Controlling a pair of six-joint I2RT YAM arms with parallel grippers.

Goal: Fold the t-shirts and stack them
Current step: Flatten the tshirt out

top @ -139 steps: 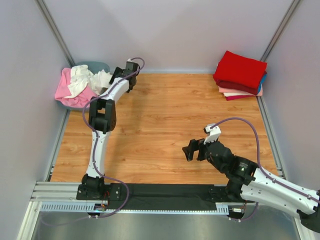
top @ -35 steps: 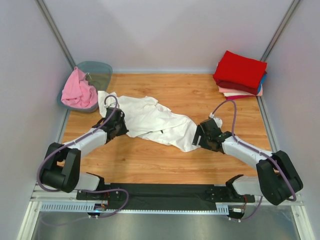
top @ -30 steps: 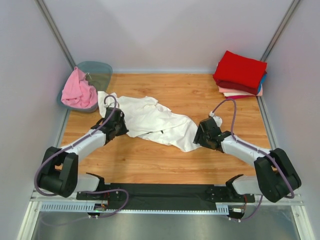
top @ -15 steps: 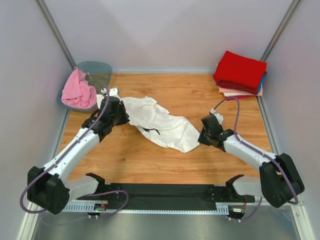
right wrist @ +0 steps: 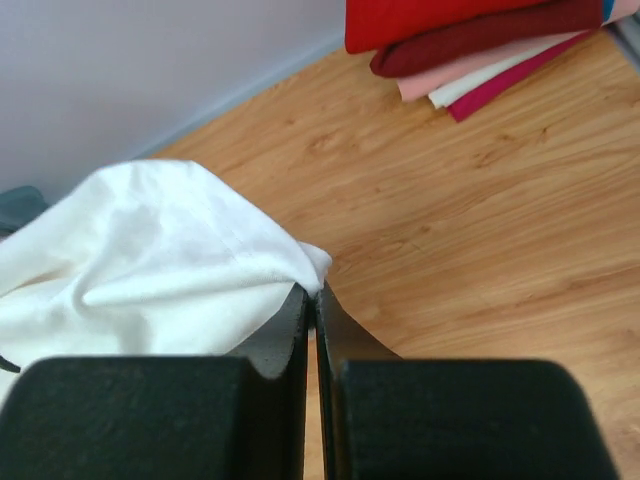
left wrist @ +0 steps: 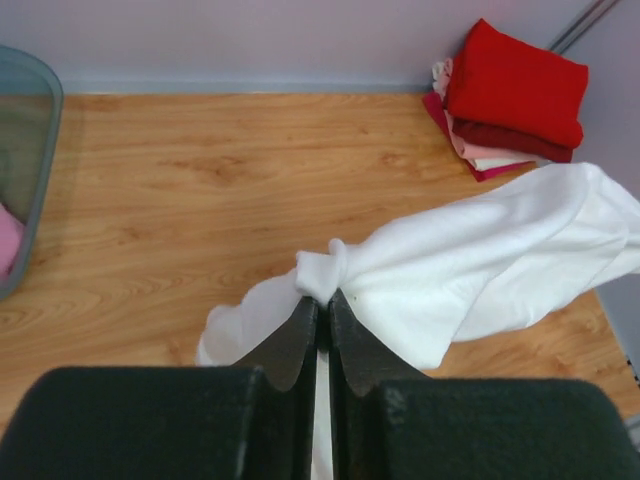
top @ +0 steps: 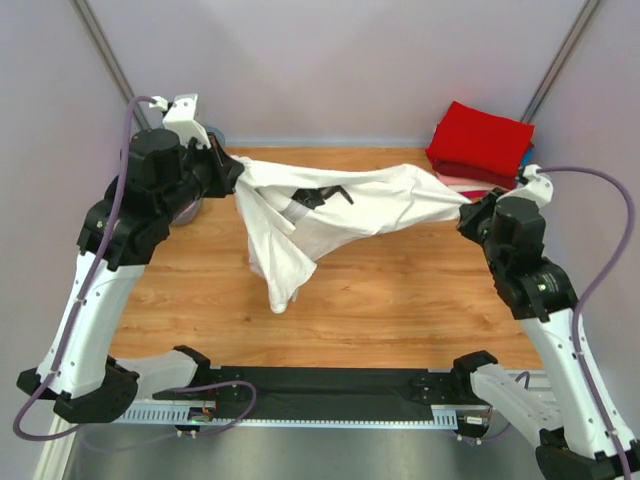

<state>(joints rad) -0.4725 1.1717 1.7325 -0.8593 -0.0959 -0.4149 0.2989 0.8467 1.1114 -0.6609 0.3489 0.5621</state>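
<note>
The left gripper (top: 231, 173), high above the far left of the table (top: 400, 300), is clenched on a bunched corner of the white t-shirt (top: 345, 208), and a knot of cloth bulges just past its fingertips (left wrist: 288, 345). The shirt stretches through the air between the two arms, with a loose fold drooping towards the wood near its left end. The right gripper (top: 467, 213) pinches the shirt's opposite edge, jaws pressed together on thin fabric, near the stack of folded t-shirts (top: 482, 140) with red on top.
</note>
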